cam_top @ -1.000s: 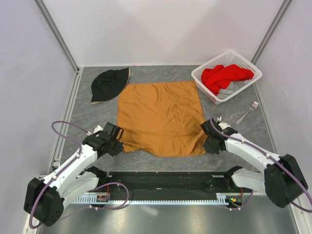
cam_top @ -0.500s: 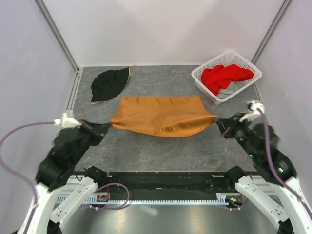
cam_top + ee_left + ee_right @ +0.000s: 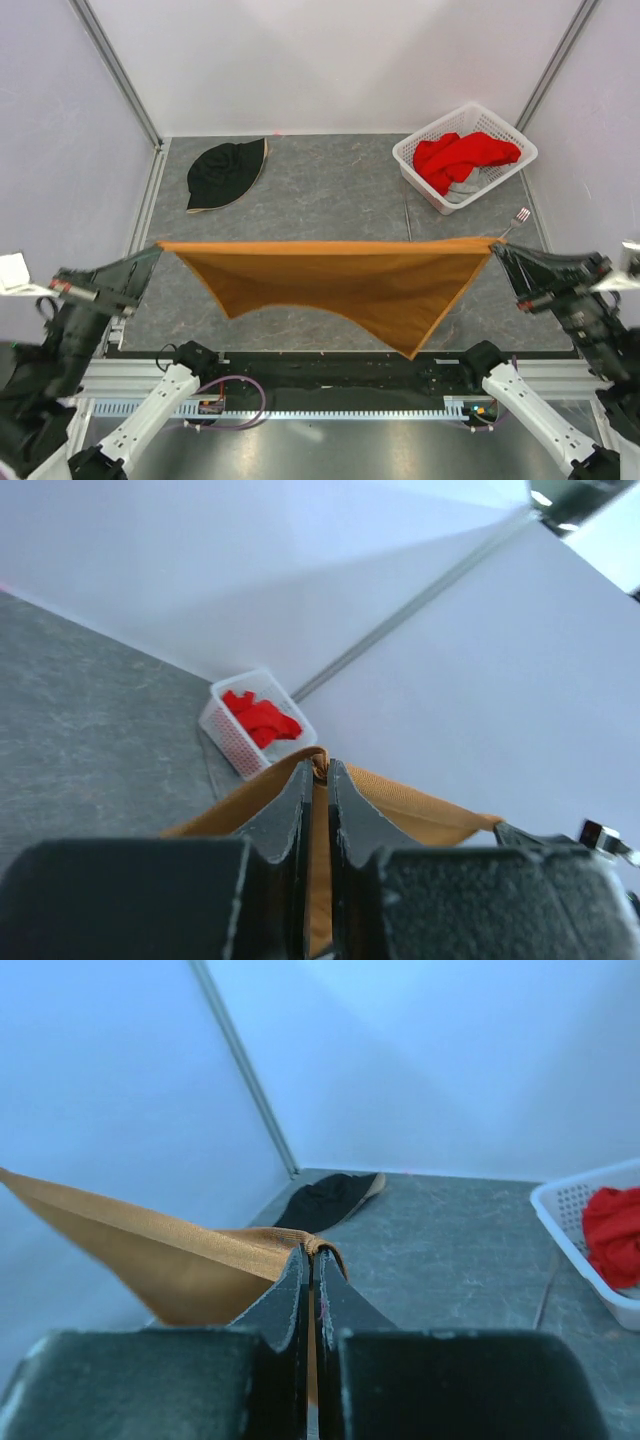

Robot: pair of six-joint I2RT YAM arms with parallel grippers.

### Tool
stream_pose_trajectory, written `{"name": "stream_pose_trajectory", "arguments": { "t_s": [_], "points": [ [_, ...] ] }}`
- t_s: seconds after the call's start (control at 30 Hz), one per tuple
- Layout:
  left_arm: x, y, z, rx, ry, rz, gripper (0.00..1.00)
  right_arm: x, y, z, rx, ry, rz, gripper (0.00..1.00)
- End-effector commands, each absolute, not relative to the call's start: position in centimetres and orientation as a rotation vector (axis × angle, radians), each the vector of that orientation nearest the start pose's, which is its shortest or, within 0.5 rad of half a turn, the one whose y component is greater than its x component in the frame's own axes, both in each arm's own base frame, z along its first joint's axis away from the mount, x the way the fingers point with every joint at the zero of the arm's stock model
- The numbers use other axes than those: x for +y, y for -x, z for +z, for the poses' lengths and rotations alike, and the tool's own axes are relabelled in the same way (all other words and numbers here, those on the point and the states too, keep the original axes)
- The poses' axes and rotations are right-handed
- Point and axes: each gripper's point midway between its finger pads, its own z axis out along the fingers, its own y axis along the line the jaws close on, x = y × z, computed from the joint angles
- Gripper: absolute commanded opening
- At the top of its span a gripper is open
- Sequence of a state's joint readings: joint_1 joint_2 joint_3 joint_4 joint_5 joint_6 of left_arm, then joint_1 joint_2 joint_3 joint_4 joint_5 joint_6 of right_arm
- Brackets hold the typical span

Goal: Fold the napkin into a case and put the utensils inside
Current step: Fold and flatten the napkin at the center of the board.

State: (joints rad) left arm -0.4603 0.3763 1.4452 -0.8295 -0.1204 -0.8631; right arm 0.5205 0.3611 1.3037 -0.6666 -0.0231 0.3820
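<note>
The orange-brown napkin hangs in the air above the table, stretched taut between both arms, its lower edge drooping to a point at the front right. My left gripper is shut on its left corner, and the cloth shows pinched between the black fingers. My right gripper is shut on the right corner, with the napkin trailing off to the left of it. A silver fork peeks out on the table just behind the right corner. The knife-like piece is partly in view behind the napkin, just left of the basket.
A black hat lies at the back left of the grey table. A white basket holding a red cloth stands at the back right. White walls with metal posts enclose the table on three sides.
Both grippers have lifted the napkin off the table by its near corners and pulled outward and up. It went from lying flat to hanging stretched.
</note>
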Motion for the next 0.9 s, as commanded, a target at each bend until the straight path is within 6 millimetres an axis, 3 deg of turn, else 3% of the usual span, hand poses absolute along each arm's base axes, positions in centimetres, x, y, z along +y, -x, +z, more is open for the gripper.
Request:
{"name": "stream_pose_trajectory", "arguments": {
  "t_s": [0.0,0.1,0.17,0.23,0.27,0.3,0.33,0.37,0.4,0.43,0.47,0.5,0.57,0.6,0.67,0.7,0.87],
  "points": [
    [-4.9,-16.1,45.6,1.486,0.545,-0.762,0.02,8.8,-17.2,44.2,1.510,-0.003,0.622,0.00],
    [-4.9,-21.5,41.1,1.613,0.688,-0.572,0.02,11.1,-24.5,40.0,1.680,-0.041,0.481,0.00],
    [-4.2,-24.2,38.8,1.657,0.743,-0.414,0.02,12.3,-27.3,37.8,1.744,-0.028,0.426,0.00],
    [-4.9,-27.3,36.5,1.728,0.764,-0.303,0.02,14.1,-31.3,35.2,1.793,-0.018,0.394,0.00],
    [-4.9,-28.8,36.7,1.710,0.770,-0.296,0.02,14.6,-32.6,34.5,1.817,-0.012,0.389,0.00],
    [-5.0,-30.1,35.8,1.727,0.767,-0.265,0.02,15.2,-35.5,32.4,1.856,-0.022,0.373,0.00],
    [-5.8,-32.1,33.4,1.796,0.764,-0.243,0.02,15.5,-36.8,31.4,1.877,-0.020,0.373,0.00],
    [-4.7,-33.6,32.1,1.814,0.810,-0.217,0.02,15.8,-38.1,30.7,1.887,-0.023,0.374,0.00],
    [-4.7,-35.2,31.4,1.815,0.826,-0.235,0.02,15.9,-40.6,28.9,1.904,-0.035,0.355,0.00],
    [-5.2,-36.2,29.9,1.864,0.825,-0.270,0.02,16.0,-41.7,28.1,1.910,-0.037,0.350,0.00],
    [-4.3,-38.1,27.2,1.918,0.869,-0.238,0.02,15.9,-43.1,28.0,1.906,-0.040,0.356,0.00],
    [-4.3,-39.6,26.9,1.913,0.865,-0.265,0.02,16.4,-45.0,25.5,1.949,-0.028,0.346,0.00],
    [-4.2,-41.9,24.0,1.976,0.862,-0.287,0.02,16.5,-47.3,24.6,1.960,-0.021,0.351,0.00],
    [-4.1,-42.6,23.2,1.991,0.874,-0.293,0.02,17.1,-48.5,22.1,2.007,-0.002,0.361,0.00],
    [-4.0,-44.1,22.6,1.995,0.869,-0.329,0.02,17.2,-49.9,21.4,2.014,-0.002,0.365,0.00],
    [-3.9,-44.8,21.0,2.034,0.869,-0.317,0.02,17.7,-50.6,19.6,2.041,0.007,0.379,0.00],
    [-4.2,-46.4,17.9,2.134,0.844,-0.364,0.02,18.4,-52.1,16.8,2.095,0.022,0.430,0.00]
  ]
}}
